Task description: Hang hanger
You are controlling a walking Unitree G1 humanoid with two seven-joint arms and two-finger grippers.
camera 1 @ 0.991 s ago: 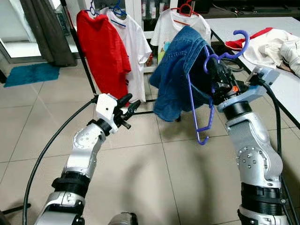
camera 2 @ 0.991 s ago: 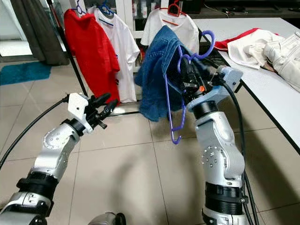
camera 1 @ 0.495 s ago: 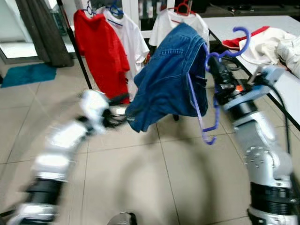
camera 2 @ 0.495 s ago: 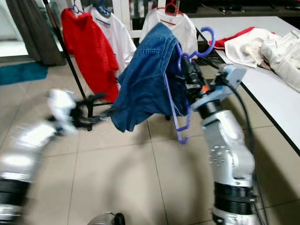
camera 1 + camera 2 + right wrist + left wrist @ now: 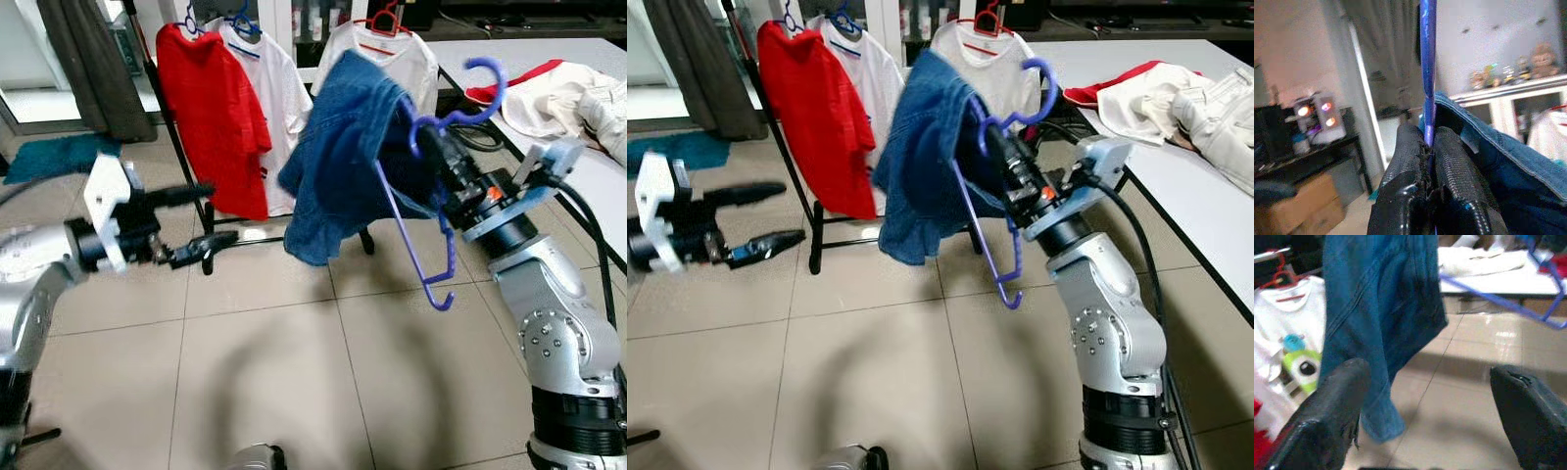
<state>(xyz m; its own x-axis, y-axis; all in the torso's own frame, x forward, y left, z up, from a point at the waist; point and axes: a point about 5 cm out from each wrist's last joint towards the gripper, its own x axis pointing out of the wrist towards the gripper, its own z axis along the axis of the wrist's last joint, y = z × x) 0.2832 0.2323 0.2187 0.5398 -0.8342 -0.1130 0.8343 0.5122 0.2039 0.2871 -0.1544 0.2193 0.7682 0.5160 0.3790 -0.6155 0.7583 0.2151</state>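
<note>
A purple plastic hanger [image 5: 409, 238] with a blue denim garment [image 5: 343, 147] draped over it is held up in front of the clothes rack. My right gripper [image 5: 1428, 142] is shut on the hanger's bar just below the hook [image 5: 457, 118], and the denim hides part of its fingers [image 5: 443, 162]. The hanger is tilted, with its hook pointing up and right. My left gripper [image 5: 220, 215] is out at the left at rack height, open wide, its fingers pointing toward the denim with nothing between them. The garment [image 5: 1376, 308] hangs a short way beyond those fingers.
Behind the denim, a red shirt [image 5: 216, 108] and two white shirts [image 5: 279, 98] [image 5: 387, 54] hang on the rack, whose black pole [image 5: 168, 122] slants to the floor. A white table [image 5: 588, 176] with heaped clothes [image 5: 558, 93] is at the right. Tiled floor lies in front.
My left arm has swung out to the left, away from the denim's hem, with its fingers spread wide. The hanger and denim have shifted slightly left and still hang from my right gripper.
</note>
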